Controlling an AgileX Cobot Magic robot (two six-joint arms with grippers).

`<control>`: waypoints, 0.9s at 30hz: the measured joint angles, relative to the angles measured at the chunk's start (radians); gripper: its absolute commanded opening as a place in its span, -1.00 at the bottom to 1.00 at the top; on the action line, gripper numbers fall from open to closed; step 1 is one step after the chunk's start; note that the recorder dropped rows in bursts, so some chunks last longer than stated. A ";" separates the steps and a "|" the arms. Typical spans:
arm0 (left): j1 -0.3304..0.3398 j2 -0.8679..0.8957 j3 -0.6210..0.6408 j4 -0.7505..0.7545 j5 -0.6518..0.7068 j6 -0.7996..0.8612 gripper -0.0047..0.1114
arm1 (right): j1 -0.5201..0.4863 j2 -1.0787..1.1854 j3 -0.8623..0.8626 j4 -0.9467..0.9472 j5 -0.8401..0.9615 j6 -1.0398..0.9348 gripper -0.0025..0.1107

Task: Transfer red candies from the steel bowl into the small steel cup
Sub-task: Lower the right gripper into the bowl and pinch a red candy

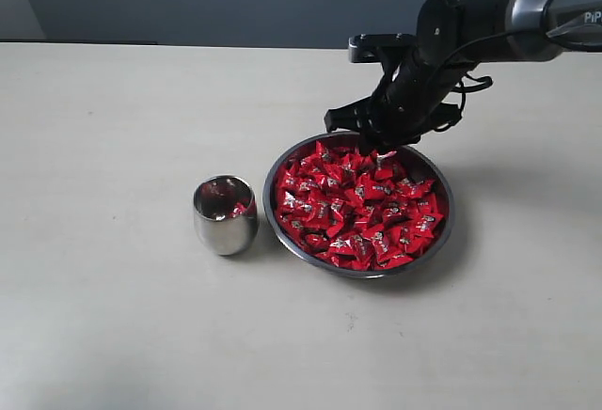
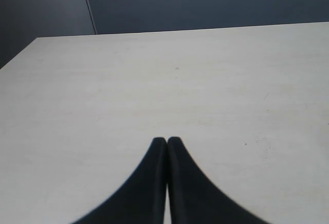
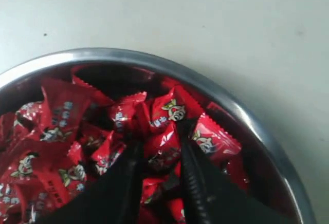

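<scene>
Right jaws: narrow, no candy between them
Candy: likely light, crinkly, slick; you squeeze its plump middle, not frilled ends

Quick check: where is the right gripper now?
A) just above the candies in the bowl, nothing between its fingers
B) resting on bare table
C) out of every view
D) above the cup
A: the right wrist view shows the right gripper just above the candies in the bowl with nothing between its fingers, and the cup stands apart.
</scene>
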 measured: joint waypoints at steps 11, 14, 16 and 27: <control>0.000 0.000 0.000 0.000 0.000 0.000 -0.91 | -0.017 0.000 0.000 0.190 0.002 -0.157 -0.50; 0.000 0.000 0.000 0.000 0.000 0.000 -0.91 | -0.021 0.000 0.000 0.190 0.000 -0.157 -0.50; 0.000 0.000 0.000 0.000 0.000 0.000 -0.91 | -0.031 0.000 0.000 0.190 0.000 -0.157 -0.50; 0.000 0.000 0.000 0.000 0.000 0.000 -0.91 | -0.079 0.000 0.000 0.383 0.029 -0.308 -0.50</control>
